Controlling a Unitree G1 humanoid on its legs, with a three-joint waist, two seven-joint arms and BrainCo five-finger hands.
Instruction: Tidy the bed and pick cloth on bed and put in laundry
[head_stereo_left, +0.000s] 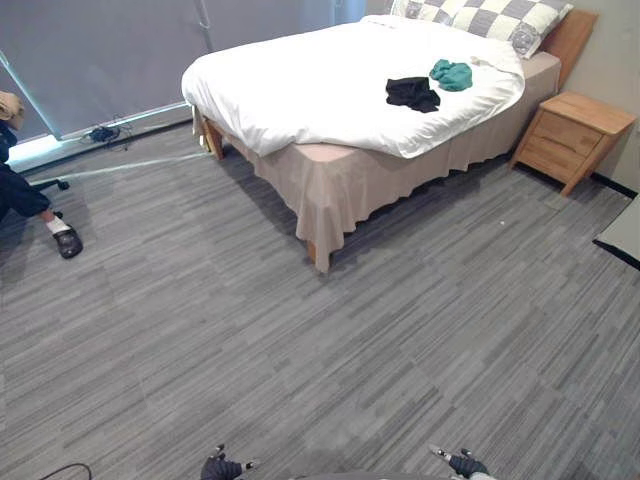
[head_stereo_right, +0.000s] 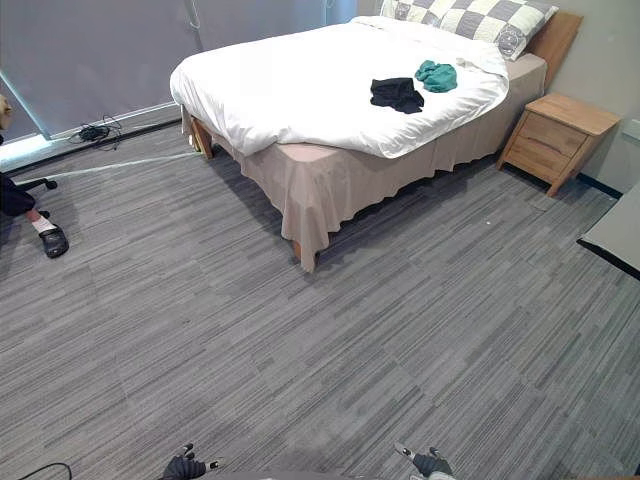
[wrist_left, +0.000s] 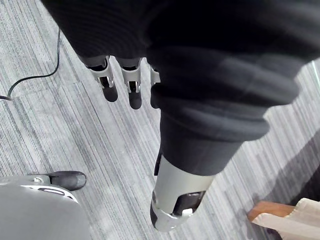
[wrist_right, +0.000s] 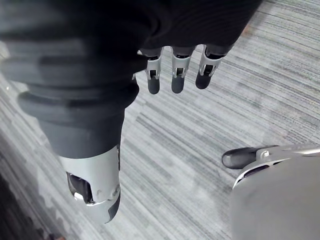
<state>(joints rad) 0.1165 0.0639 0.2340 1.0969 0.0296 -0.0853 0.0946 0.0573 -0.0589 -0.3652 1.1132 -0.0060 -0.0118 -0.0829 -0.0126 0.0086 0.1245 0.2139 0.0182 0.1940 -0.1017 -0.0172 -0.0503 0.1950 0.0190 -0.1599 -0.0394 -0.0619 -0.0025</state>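
A bed (head_stereo_left: 300, 80) with a white duvet stands across the room ahead, a little to the right. On the duvet near the pillows lie a black cloth (head_stereo_left: 412, 93) and, just beyond it, a teal cloth (head_stereo_left: 452, 74), close together. My left hand (wrist_left: 131, 82) hangs low by my side over the grey carpet, its fingers straight and holding nothing. My right hand (wrist_right: 175, 75) hangs the same way, open and empty. Both hands are far from the bed, at the lower edge of the eye views.
Checkered pillows (head_stereo_left: 480, 18) lie at the head of the bed. A wooden nightstand (head_stereo_left: 572, 135) stands to its right. A seated person's leg and shoe (head_stereo_left: 66, 240) show at the far left. Cables (head_stereo_left: 103, 132) lie by the window. Open grey carpet stretches between me and the bed.
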